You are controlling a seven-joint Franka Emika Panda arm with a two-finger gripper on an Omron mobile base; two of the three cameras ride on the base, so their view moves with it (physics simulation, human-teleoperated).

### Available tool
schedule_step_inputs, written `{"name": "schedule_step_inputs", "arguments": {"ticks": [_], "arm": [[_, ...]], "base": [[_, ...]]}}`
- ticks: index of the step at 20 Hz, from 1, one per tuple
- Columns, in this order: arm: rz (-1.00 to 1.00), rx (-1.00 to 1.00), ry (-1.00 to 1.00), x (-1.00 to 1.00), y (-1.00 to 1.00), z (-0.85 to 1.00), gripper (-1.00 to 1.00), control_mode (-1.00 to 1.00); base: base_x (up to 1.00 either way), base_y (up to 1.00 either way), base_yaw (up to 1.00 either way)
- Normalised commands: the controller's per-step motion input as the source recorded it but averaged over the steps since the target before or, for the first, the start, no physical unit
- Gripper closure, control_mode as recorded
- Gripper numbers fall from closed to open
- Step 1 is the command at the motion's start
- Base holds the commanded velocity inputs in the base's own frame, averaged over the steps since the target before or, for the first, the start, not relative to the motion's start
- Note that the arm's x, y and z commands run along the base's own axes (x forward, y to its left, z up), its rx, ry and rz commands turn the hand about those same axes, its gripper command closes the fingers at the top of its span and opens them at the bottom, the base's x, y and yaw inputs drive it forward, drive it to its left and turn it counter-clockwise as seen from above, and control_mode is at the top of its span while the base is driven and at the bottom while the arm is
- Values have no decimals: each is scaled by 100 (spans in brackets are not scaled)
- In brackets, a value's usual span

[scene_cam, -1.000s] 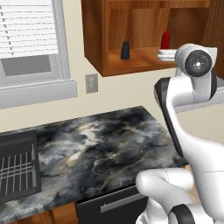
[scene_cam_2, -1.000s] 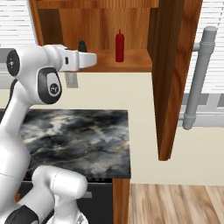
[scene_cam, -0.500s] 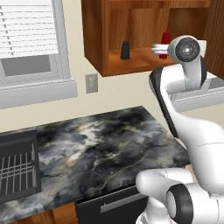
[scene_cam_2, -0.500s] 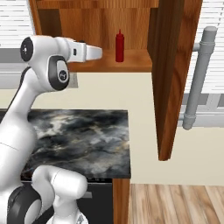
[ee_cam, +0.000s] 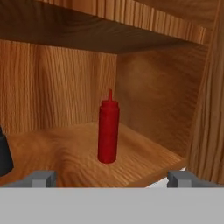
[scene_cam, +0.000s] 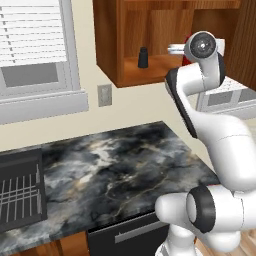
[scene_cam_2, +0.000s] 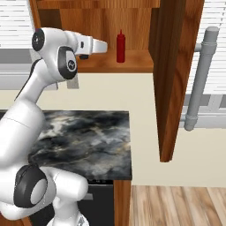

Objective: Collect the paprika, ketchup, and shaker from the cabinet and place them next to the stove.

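one ketchup bottle [ee_cam: 108, 131] and one dark shaker [scene_cam: 143, 58] on the cabinet [scene_cam_2: 132, 66] shelf. one marble countertop [scene_cam: 115, 170], one wall outlet [scene_cam: 104, 95], one dish rack [scene_cam: 20, 192], one open cabinet door [scene_cam_2: 174, 75].

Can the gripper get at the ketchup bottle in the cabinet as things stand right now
Probably yes. The gripper is open and faces the ketchup, which stands upright on the cabinet shelf with bare wood in front. The shaker sits well off to one side.
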Motion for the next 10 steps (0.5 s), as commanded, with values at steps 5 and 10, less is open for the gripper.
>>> {"name": "schedule_step_inputs", "arguments": {"ticks": [5, 10], "arm": [[1, 13, 1, 20, -20, 0, -100, -100], [0, 13, 0, 25, -17, 0, -100, -100]], "base": [[0, 0, 0], [0, 0, 0]]}}
